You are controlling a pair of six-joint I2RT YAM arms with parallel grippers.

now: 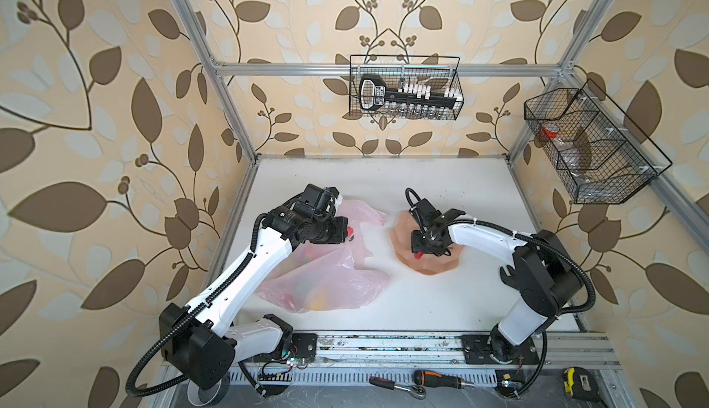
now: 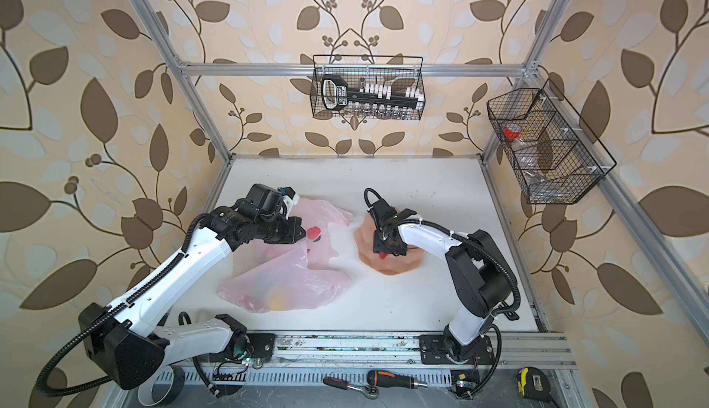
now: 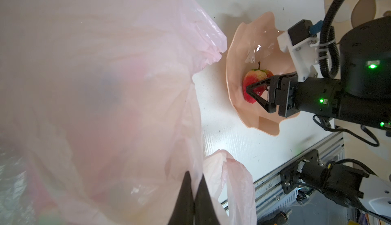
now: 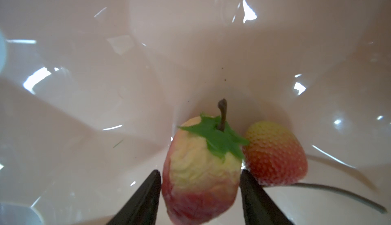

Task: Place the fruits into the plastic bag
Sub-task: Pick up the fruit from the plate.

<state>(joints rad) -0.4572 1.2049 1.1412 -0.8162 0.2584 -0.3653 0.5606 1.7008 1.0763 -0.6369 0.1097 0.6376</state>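
Note:
The pale-pink plastic bag (image 1: 326, 279) (image 2: 284, 279) lies crumpled at the left of the table. My left gripper (image 3: 194, 181) (image 1: 347, 233) is shut on its upper edge and holds the film (image 3: 105, 86) raised. Blurred yellow and red shapes show through the bag (image 1: 318, 302). Two strawberries lie in the peach wavy plate (image 1: 445, 264) (image 3: 239, 44). My right gripper (image 4: 200, 171) (image 3: 248, 89) is down in the plate, open, with one finger on each side of a stalked strawberry (image 4: 198, 181) (image 3: 251, 84). The strawberry rests on the plate. A second strawberry (image 4: 275, 154) lies right beside it.
Two wire baskets hang on the walls, at the back (image 1: 406, 87) and at the right (image 1: 591, 145). A screwdriver (image 1: 437, 379), a ratchet (image 1: 399, 387) and a tape measure (image 1: 579, 383) lie below the front rail (image 1: 383, 342).

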